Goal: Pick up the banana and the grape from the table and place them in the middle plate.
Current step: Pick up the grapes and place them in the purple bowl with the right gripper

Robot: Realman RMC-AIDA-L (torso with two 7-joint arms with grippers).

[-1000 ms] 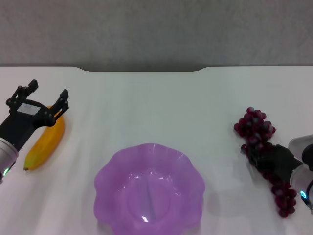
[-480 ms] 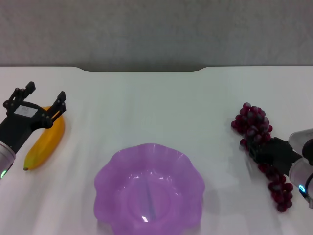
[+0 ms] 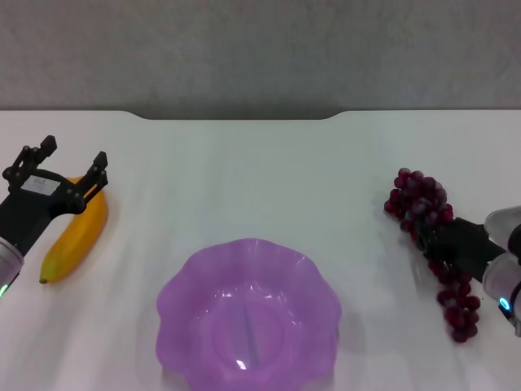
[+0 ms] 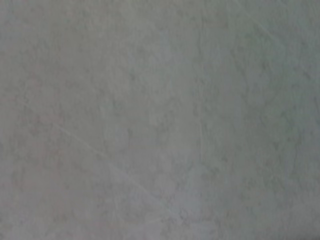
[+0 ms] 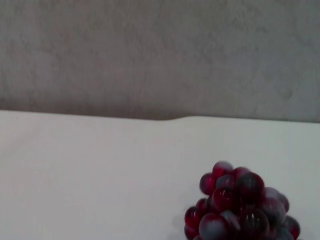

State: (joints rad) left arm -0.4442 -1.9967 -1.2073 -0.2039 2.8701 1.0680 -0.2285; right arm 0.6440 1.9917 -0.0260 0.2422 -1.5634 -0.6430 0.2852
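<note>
On the table (image 3: 244,171), the right gripper (image 3: 446,241) is closing on the grape (image 3: 419,199).

Black left gripper (image 3: 63,166), apparently silver wrists with small lights.

Left end effector (image 3: 67,168) spread wide; right end effector (image 3: 429,242) closing.

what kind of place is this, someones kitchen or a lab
Probably a lab test bench, not a kitchen: a bare white table against a plain grey wall, holding only a banana, grape bunch and purple plate.
</note>
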